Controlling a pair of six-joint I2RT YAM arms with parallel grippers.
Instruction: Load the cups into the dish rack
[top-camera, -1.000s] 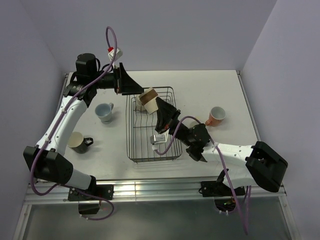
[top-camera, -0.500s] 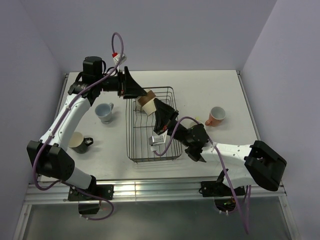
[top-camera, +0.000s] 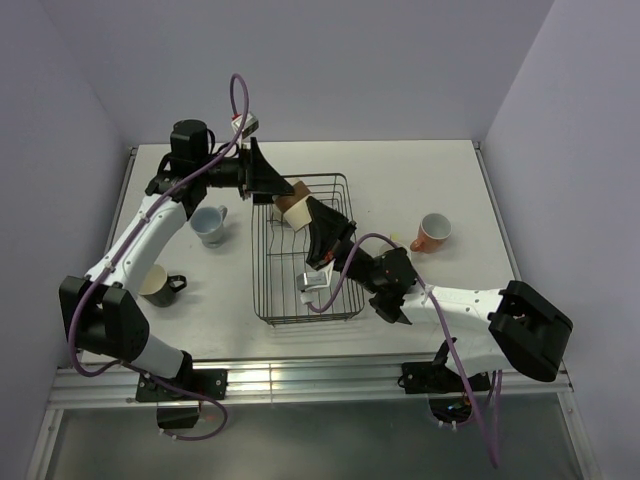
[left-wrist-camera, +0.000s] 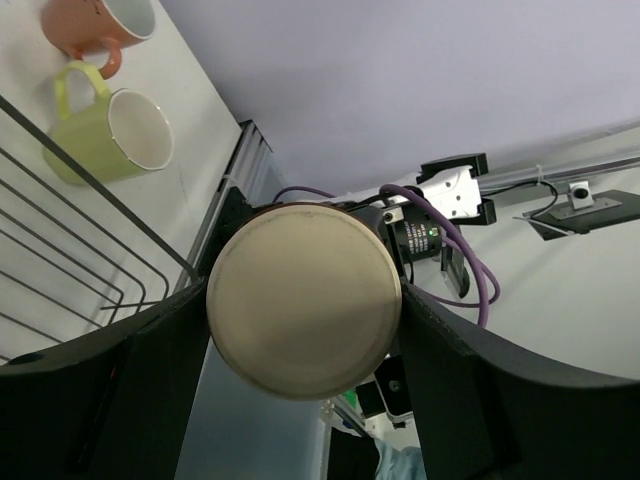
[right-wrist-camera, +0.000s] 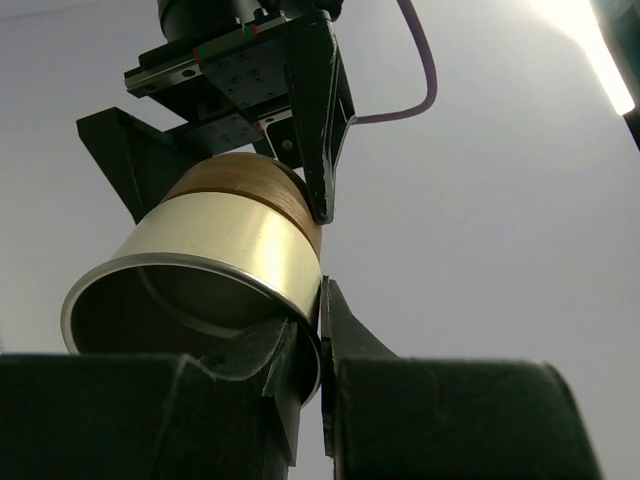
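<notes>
A tan metal-lined tumbler (top-camera: 296, 204) hangs tilted over the far end of the black wire dish rack (top-camera: 266, 300), held from one side. My left gripper (top-camera: 280, 188) is closing on its tan base end, and the round base (left-wrist-camera: 300, 300) fills the gap between its fingers. My right gripper (top-camera: 312, 212) pinches the metal rim (right-wrist-camera: 230, 240), one finger inside and one outside. A blue-grey cup (top-camera: 210, 224) and a black cup (top-camera: 155, 285) stand left of the rack. A salmon mug (top-camera: 432, 231) stands to the right, with a yellow mug (left-wrist-camera: 110, 130) beside it. The second tumbler is not visible.
The rack's wires (left-wrist-camera: 60, 230) show at the lower left of the left wrist view. The right forearm (top-camera: 450, 300) lies across the table's near right. The table's left edge runs close to the black cup.
The left arm has swung its elbow rightward and the tumbler has shifted slightly down toward the rack. The right gripper stays on the tumbler.
</notes>
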